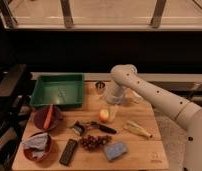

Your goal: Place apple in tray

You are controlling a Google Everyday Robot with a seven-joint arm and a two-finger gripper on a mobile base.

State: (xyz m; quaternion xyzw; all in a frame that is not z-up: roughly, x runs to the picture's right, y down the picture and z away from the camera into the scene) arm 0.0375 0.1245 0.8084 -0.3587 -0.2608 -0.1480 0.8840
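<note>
Quick count from my end: one tray [40,93], two dark red bowls, one apple [103,115], one carrot [48,118], one grape bunch [92,142], one blue sponge [115,150], one flat black rectangular thing [69,151], one black-handled kitchen tool [92,126], one pale yellow long item [136,130] and one small metal cup [100,86]. All of it sits on a wooden table [144,156].

The apple is small and round, yellow-orange with a reddish tint on one side. It sits on the table about mid-frame, outside the tray and down to the right of the tray's lower right corner, with the black-handled tool just below it.

Containers: the tray is the big shallow green one at left of centre, with flared sides. The upper bowl [58,123], just below the tray, has the carrot lying tilted in it. The lower bowl [28,154], at bottom left, holds a crumpled blue-grey cloth [37,142].

The white arm [159,97] reaches in from the right edge, bends over the middle of the table and points down. The gripper [113,112] hangs well above the table near the apple, slightly to its right. Honestly I can't tell whether the claw is apart or together, or whether it touches the fruit.
</note>
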